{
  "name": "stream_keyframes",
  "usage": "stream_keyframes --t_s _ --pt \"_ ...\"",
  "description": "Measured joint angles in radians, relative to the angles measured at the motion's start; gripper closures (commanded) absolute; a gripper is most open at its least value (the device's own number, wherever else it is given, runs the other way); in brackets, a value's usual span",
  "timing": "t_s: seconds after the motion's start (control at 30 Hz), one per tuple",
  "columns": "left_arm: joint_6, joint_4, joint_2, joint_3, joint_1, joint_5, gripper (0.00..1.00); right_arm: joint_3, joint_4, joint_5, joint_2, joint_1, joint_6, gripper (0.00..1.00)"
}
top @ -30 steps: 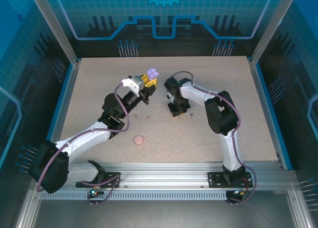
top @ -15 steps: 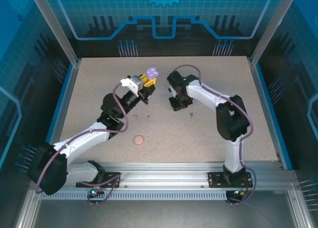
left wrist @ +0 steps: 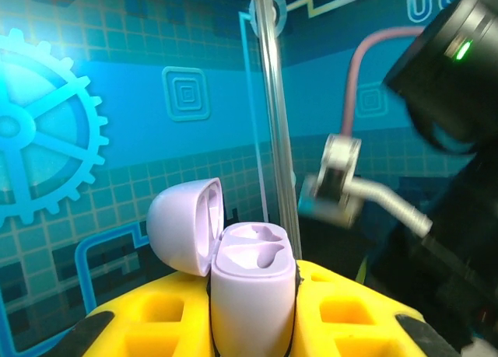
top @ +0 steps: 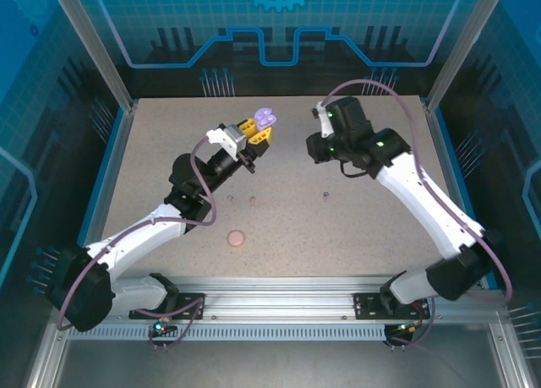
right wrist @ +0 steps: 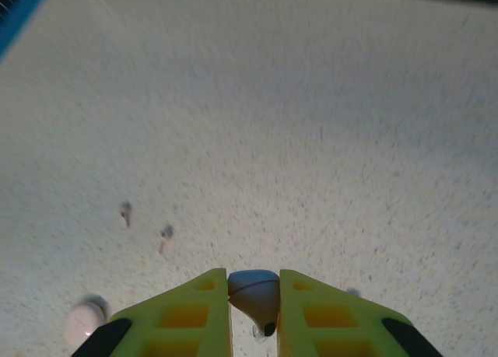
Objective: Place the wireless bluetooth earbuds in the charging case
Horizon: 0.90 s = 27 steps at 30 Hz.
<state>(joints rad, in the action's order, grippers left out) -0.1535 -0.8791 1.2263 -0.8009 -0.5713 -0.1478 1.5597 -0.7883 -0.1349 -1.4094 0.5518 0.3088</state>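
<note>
Lilac earbud sits pinched between the right jaws, clear of the table. Left jaws clamp the lilac charging case, lid open.

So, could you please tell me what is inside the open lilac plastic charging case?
No earbud shows inside: the lilac plastic charging case, clamped in the left gripper, shows two empty moulded wells and a hollow hinged lid. The well bottoms are hidden by the rim.
</note>
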Motion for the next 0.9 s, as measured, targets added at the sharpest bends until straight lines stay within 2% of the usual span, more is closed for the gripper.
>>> stream_keyframes --t_s 0.37,0.9 --pt "-0.109 0.037 0.029 -0.046 -0.047 -0.029 1.0 0.074 0.137 0.04 0.19 0.016 -0.051 0.79" --pt "-0.103 0.036 0.084 -0.067 -0.072 -0.029 1.0 0.108 0.289 0.156 0.177 0.168 -0.098 0.79"
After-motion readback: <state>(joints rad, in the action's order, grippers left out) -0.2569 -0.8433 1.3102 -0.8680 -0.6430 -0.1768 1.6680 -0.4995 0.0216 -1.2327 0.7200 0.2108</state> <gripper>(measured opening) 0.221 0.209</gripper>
